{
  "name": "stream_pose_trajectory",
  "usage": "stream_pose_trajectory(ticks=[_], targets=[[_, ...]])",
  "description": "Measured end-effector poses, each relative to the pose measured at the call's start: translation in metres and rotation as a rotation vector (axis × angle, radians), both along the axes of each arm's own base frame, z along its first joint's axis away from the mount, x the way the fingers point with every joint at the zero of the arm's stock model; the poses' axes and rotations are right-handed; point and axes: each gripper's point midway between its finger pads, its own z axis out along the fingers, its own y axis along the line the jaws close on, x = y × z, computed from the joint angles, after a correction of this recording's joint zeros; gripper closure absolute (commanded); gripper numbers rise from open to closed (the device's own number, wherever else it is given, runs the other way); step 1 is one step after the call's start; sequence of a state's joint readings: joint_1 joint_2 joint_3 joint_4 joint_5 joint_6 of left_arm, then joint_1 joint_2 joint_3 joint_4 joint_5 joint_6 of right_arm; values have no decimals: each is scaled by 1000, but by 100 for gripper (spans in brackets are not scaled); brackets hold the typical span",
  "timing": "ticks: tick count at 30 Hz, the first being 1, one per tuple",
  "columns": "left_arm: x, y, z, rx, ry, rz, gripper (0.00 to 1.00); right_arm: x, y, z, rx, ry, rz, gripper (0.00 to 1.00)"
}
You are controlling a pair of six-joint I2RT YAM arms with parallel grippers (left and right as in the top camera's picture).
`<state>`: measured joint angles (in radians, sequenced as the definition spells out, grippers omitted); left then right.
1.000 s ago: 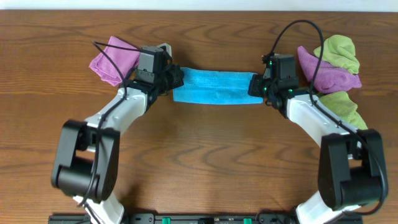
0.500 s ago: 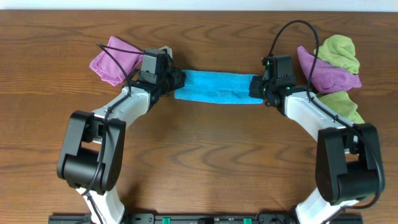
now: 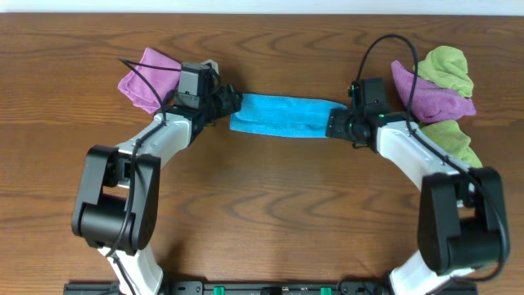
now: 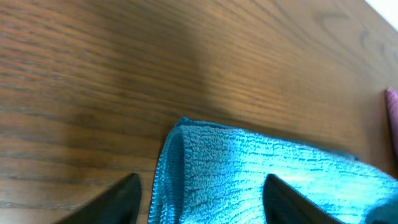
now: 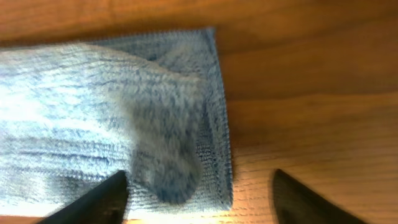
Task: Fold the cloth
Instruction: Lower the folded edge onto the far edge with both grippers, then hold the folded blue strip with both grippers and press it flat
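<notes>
The cloth (image 3: 282, 115) is a bright blue terry strip, folded lengthwise, lying flat on the wooden table between my two arms. My left gripper (image 3: 228, 102) stands open at its left end. In the left wrist view the cloth's folded corner (image 4: 249, 174) lies between the dark fingertips (image 4: 118, 202), and neither fingertip presses it. My right gripper (image 3: 337, 124) is open at the right end. In the right wrist view the cloth's edge (image 5: 124, 106) sits between the spread fingertips (image 5: 305, 199), with a raised fold near the left one.
A pink cloth (image 3: 147, 78) lies folded just behind my left gripper. At the right, a purple cloth (image 3: 434, 94) rests on lime-green cloths (image 3: 449, 65), close to my right arm. The table's far edge (image 3: 262, 12) runs along the top.
Both grippers have gone from shut on the cloth's ends to open, letting it go. The right gripper has drawn back slightly from the end. The cloth lies still.
</notes>
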<state>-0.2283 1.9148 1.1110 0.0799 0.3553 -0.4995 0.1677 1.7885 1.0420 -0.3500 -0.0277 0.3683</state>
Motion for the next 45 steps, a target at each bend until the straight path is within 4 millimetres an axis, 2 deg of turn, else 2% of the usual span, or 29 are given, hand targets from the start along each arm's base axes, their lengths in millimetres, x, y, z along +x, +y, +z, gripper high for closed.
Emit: stream_pose_trajectory(ticks=[2,5,8,10,19,23,27,31,39,45], targets=[[1,1,8,-8,-15,1,68,2,0,14,5,-31,-9,9],[2,-3,30,-30,-59,-15,94,3,-1,39,13,-88,-14,8],[-1,-8,46,-54,-85,-38,94,4,-1,56,20,-124,-18,6],[-3,-13,50,-63,-87,-52,94,3,-1,60,27,-129,-27,5],[-19,-46,43,-32,-69,-109,94,-3,7,58,95,-90,-45,7],[-24,-56,25,0,-42,-119,94,-4,11,58,119,-84,-43,7],[-25,-51,-5,46,9,-97,94,-5,16,55,145,-73,-31,7],[-24,-42,-28,98,43,-64,94,-4,21,42,166,-43,-22,7],[-22,-31,-48,156,66,-25,94,4,25,22,177,-27,-19,8],[-22,-30,-49,162,66,-21,94,10,26,4,182,-14,-28,9]])
